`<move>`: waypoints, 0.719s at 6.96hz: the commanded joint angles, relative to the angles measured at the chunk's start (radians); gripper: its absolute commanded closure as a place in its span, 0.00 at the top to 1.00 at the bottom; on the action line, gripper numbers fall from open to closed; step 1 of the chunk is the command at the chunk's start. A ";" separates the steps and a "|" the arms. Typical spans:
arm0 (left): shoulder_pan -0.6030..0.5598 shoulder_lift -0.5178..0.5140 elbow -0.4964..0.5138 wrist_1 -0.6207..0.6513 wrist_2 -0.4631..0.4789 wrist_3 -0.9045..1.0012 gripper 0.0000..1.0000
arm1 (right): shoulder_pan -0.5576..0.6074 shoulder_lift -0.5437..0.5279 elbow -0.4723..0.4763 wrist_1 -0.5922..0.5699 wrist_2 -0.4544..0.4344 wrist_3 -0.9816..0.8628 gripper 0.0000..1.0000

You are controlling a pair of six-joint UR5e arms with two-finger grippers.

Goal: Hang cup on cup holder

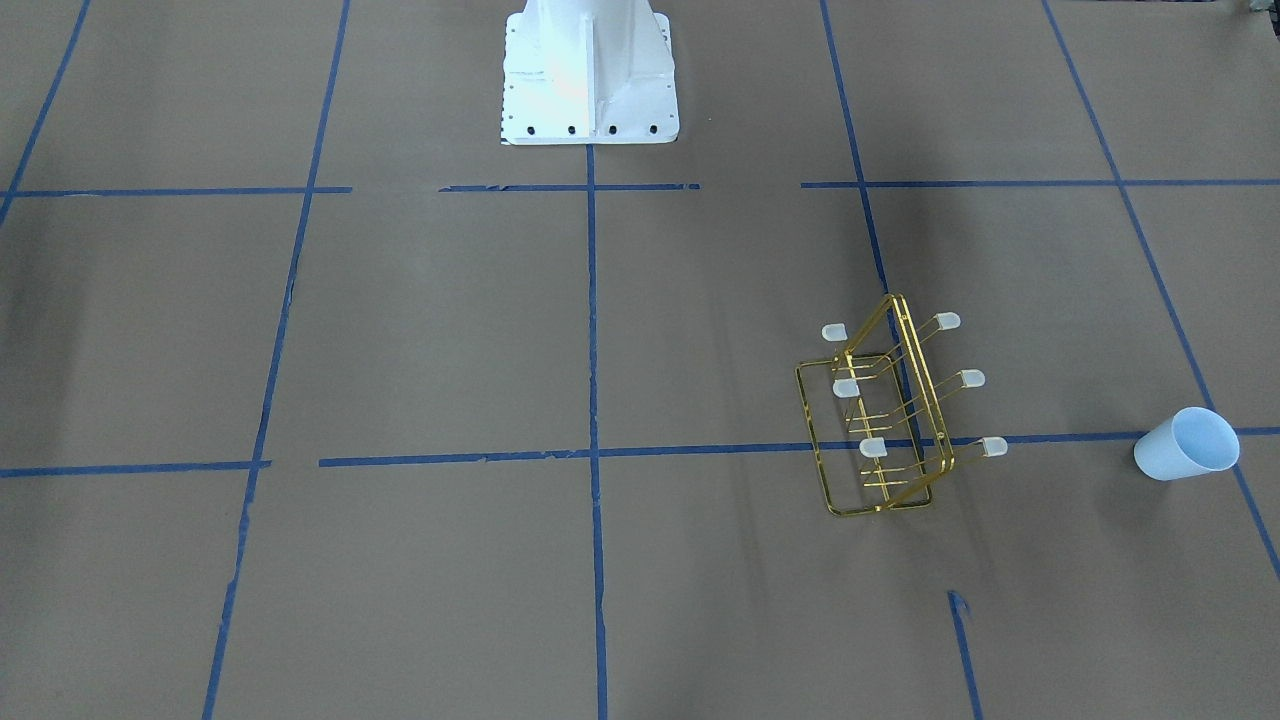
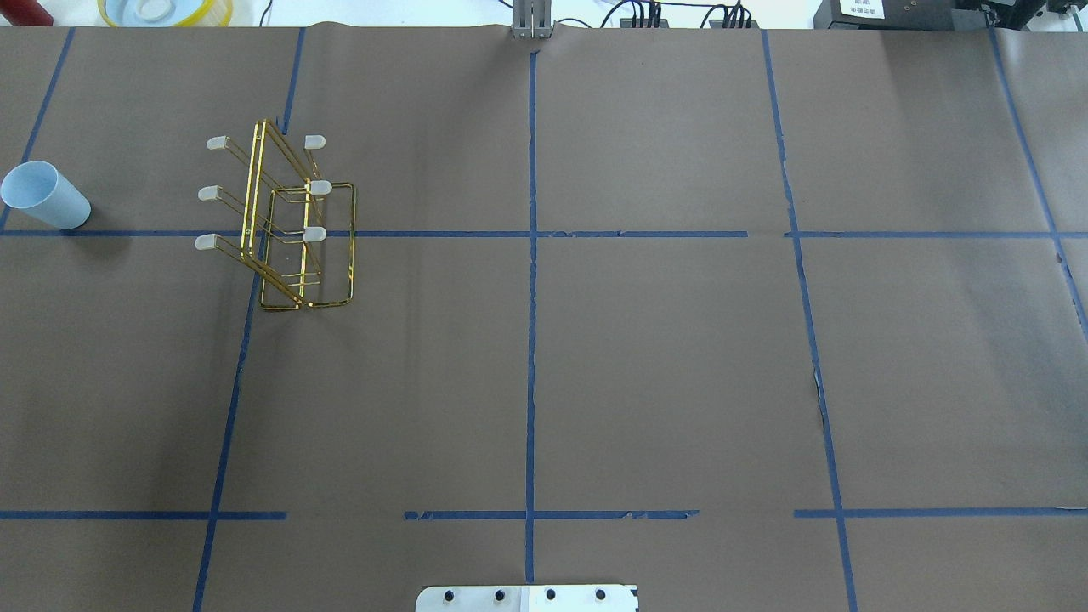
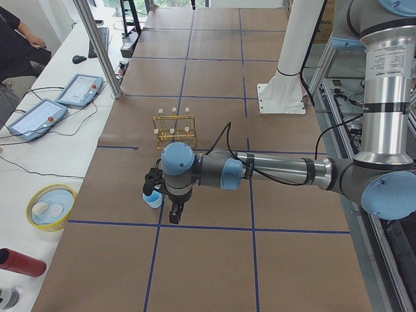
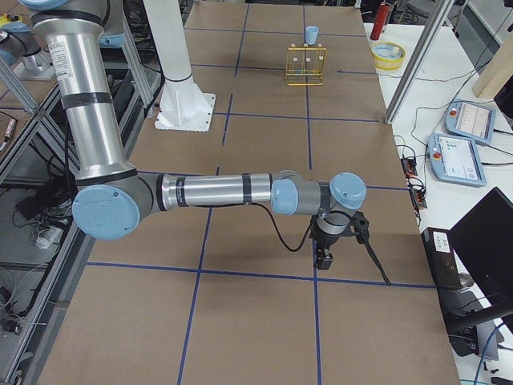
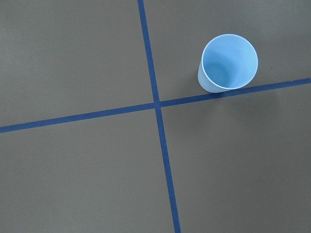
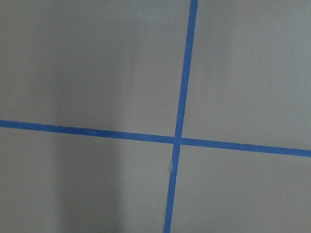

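Observation:
The pale blue cup (image 1: 1187,444) stands upright, mouth up, near the table's edge on my left side; it also shows in the overhead view (image 2: 44,196) and the left wrist view (image 5: 228,63). The gold wire cup holder (image 1: 885,420) stands a short way from it (image 2: 285,225), all its capped prongs bare. My left gripper (image 3: 174,218) hangs above the table close beside the cup (image 3: 154,199); it is open. My right gripper (image 4: 325,258) hovers over bare table far from both; it is open too.
The white robot base (image 1: 588,75) stands at the table's middle rear. Off the table's far edge lie a yellow-rimmed dish (image 3: 51,207), a red cylinder (image 3: 23,262) and control tablets (image 3: 39,118). An operator sits at the left side view's top left corner.

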 commanded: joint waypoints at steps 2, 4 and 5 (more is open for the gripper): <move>0.000 0.001 -0.009 -0.003 -0.006 -0.001 1.00 | 0.002 0.000 0.000 0.000 0.000 0.000 1.00; 0.000 -0.021 0.000 -0.003 0.000 -0.009 1.00 | 0.000 0.000 0.000 0.000 0.000 0.000 1.00; 0.000 -0.043 -0.007 -0.001 0.002 -0.012 1.00 | 0.000 0.000 0.000 0.000 0.000 0.000 1.00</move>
